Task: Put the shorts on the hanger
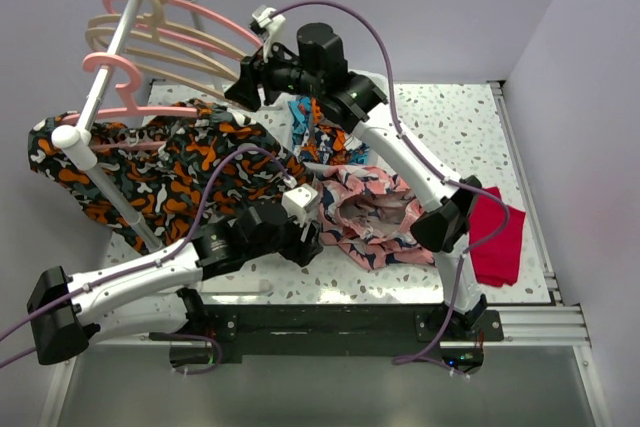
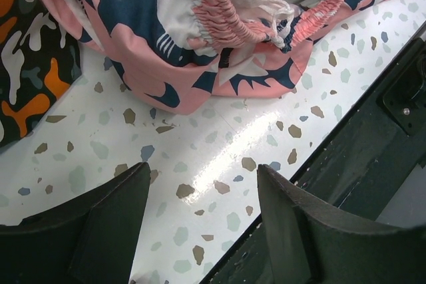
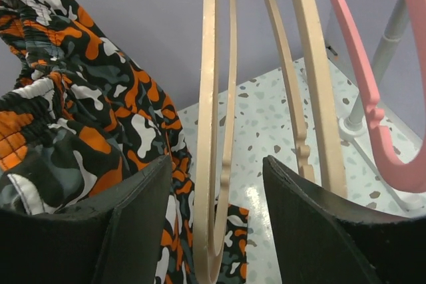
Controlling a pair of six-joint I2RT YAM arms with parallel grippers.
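The salmon-pink shorts (image 1: 372, 209) with navy and white print lie bunched mid-table; their gathered waistband (image 2: 233, 24) fills the top of the left wrist view. My left gripper (image 1: 312, 232) (image 2: 203, 167) hovers open over bare table just short of them, nothing between its fingers. The beige hanger (image 1: 180, 57) hangs on the rack at the upper left. My right gripper (image 1: 243, 87) (image 3: 216, 159) is open and straddles that hanger's curved shoulder end (image 3: 214, 184), with a gap on both sides.
A second beige hanger (image 3: 313, 98) and pink hangers (image 3: 373, 111) hang alongside on the white rack pole (image 1: 110, 42). A black-orange-white garment (image 1: 170, 162) drapes below the rack. A red cloth (image 1: 495, 237) lies at the right. The table's dark front rail (image 2: 373, 144) runs close to the left gripper.
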